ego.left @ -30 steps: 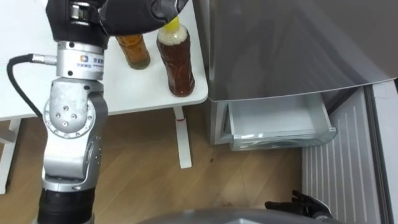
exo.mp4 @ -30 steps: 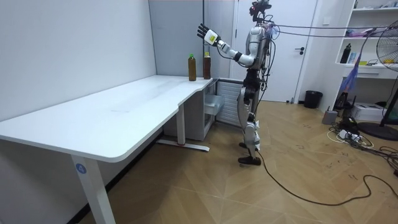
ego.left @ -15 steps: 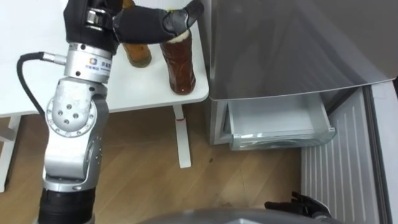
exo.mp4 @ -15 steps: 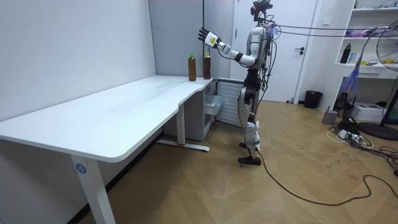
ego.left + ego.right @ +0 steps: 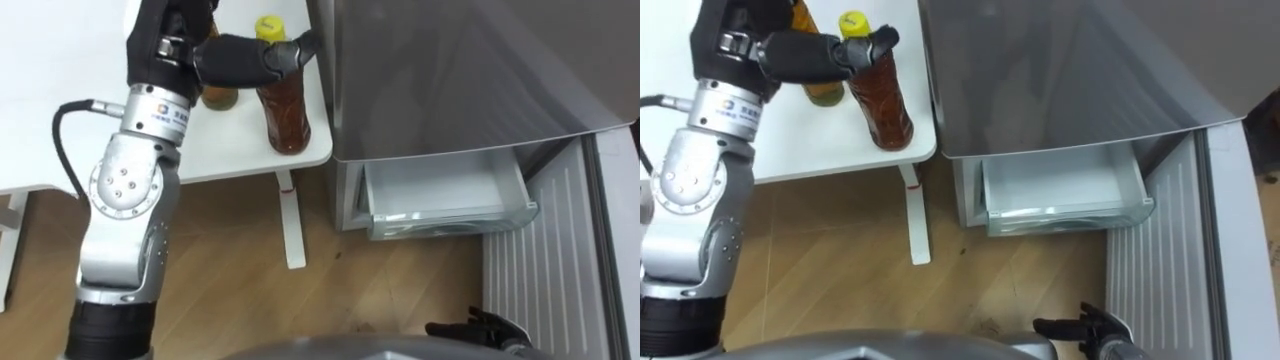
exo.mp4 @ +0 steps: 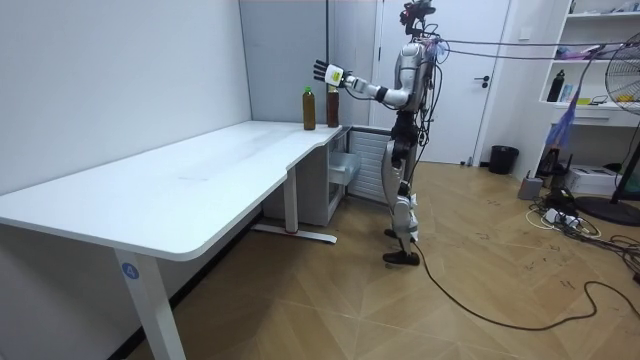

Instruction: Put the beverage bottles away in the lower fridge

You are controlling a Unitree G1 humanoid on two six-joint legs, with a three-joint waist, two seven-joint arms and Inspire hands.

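Observation:
Two bottles of brown drink stand at the corner of the white table (image 5: 60,100). The yellow-capped bottle (image 5: 284,110) is nearer the fridge; the other bottle (image 5: 220,97) is mostly hidden behind my left hand (image 5: 235,58). That hand is open, its thumb showing across the neck of the yellow-capped bottle just under the cap. In the room view I stand at the table's end by the fridge, left hand (image 6: 322,72) stretched over the bottles (image 6: 331,105). My right hand (image 5: 478,328) hangs low, fingers relaxed. The lower fridge drawer (image 5: 445,205) stands pulled out.
The grey fridge body (image 5: 450,70) rises right beside the table's corner. Its open door (image 5: 555,265) stands to the right of the drawer. A white table leg (image 5: 292,220) comes down to the wooden floor (image 5: 250,290) to the left of the drawer.
My left hand has come down from above the yellow cap to the bottle's neck, so the cap now shows above the thumb. The right hand has stayed put.

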